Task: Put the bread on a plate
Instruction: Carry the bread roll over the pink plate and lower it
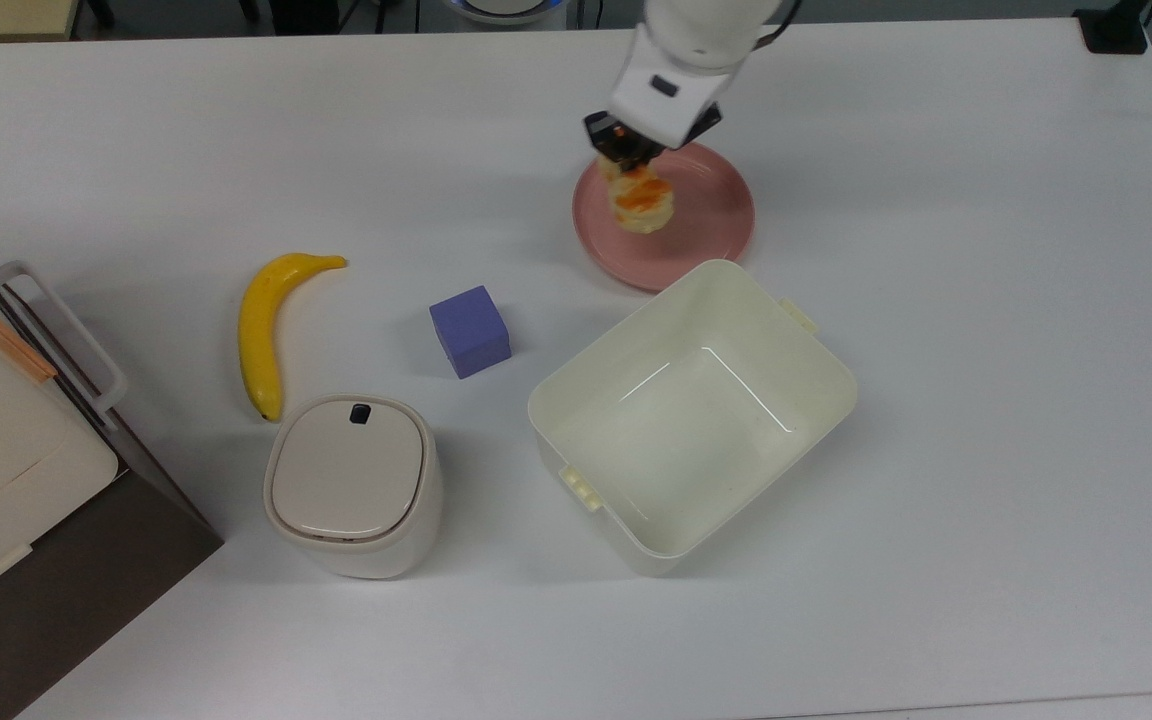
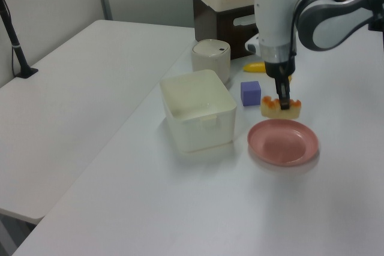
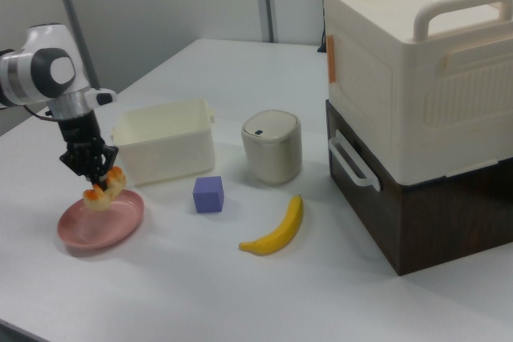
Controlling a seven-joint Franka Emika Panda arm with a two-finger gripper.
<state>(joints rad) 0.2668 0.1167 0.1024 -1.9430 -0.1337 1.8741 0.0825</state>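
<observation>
Step in hand: transport, near end. Gripper point(image 1: 626, 160) jaws clamped on bread point(image 1: 642, 203), held clear above plate point(image 1: 711, 215), upper centre of top view, over plate's left part. Next move: lower straight down until bread rests, then part jaws, retract upward.

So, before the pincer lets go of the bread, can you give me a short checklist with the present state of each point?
1. Pincer shut on bread: ok.
2. Bread over plate: ok; top view shows it over the plate's left part.
3. Bread low enough to release: not ok; left view shows it above the plate.
4. Plate free of other things: ok.
5. Tub clear of bread: ok; it sits beside the plate.
</observation>
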